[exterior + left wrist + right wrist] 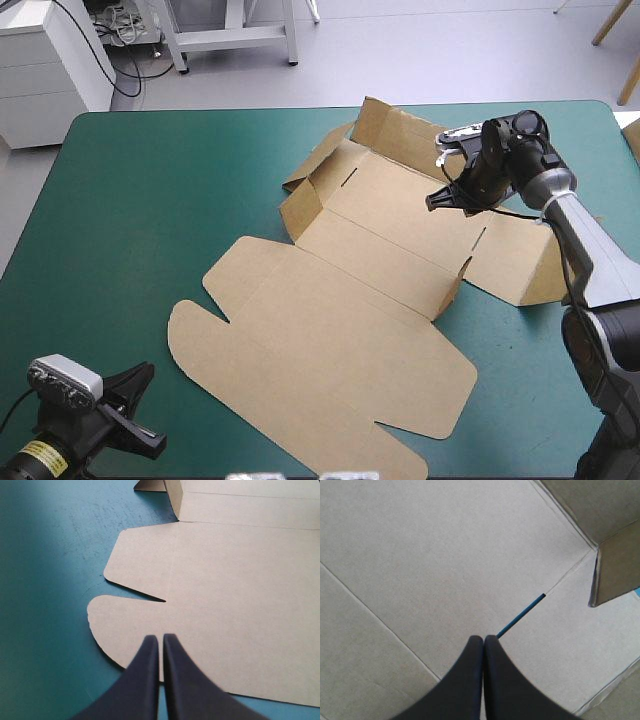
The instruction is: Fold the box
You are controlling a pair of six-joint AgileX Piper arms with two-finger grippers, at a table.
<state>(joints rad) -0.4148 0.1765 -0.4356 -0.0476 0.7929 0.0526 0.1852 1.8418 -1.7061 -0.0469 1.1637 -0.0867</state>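
The brown box (340,320) lies mostly flat across the middle of the teal-green table, its lid panel with rounded flaps toward the near side. At the far end a side wall (300,205) and a back flap (400,125) stand partly raised. My right gripper (434,202) is shut and points down at the far panel, its tip (483,637) beside a narrow slot (522,613) in the board, with a raised flap (615,575) ahead. My left gripper (140,405) is shut and low at the near left corner, aimed at the box's rounded flap (125,625), holding nothing.
Bare teal-green cover (150,200) stretches along the left side and far left of the table. A white cabinet (50,60) and a metal frame stand beyond the far edge.
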